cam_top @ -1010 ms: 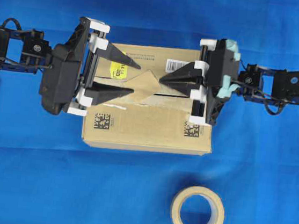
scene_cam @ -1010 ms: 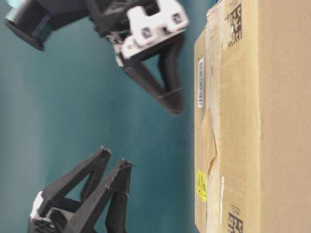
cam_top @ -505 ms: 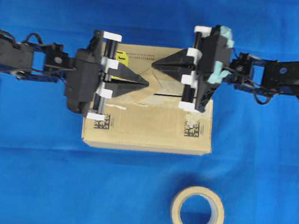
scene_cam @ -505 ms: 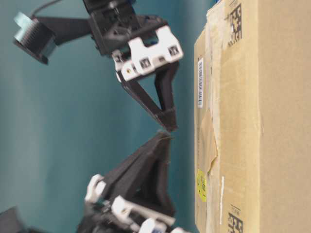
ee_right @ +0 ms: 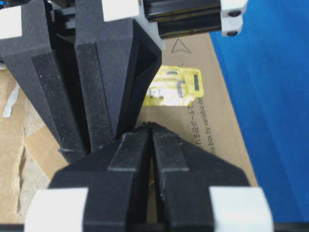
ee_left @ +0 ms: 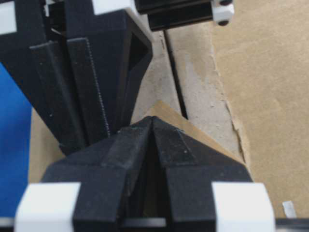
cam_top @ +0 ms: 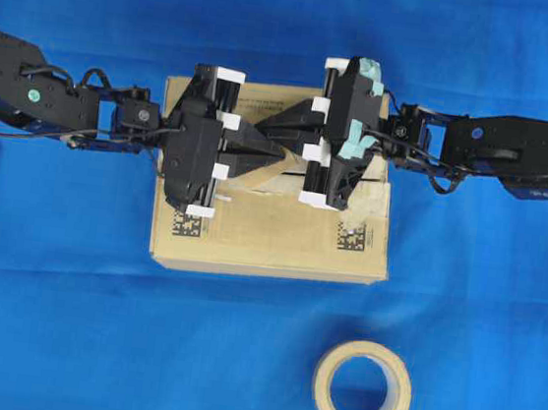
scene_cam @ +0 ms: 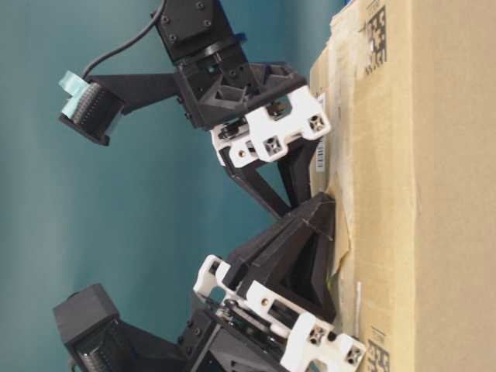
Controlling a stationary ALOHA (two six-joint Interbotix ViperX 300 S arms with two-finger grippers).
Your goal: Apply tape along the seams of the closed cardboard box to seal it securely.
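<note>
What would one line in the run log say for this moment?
left end effector: shut | right end effector: shut | both tips over tape on cardboard box | tape roll: untouched

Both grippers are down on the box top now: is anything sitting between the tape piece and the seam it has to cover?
Nothing visible does. The tape already lies on the cardboard box across the seam, with the shut left gripper and shut right gripper overlapping side by side over it. Whether the tape lies fully flat cannot be told.

You can read little: on the cardboard box point(ee_right: 212, 96), right wrist view centre, a yellow sticker point(ee_right: 176, 87) bears a bold "J"; below it, small print includes "box by", the rest illegible.
</note>
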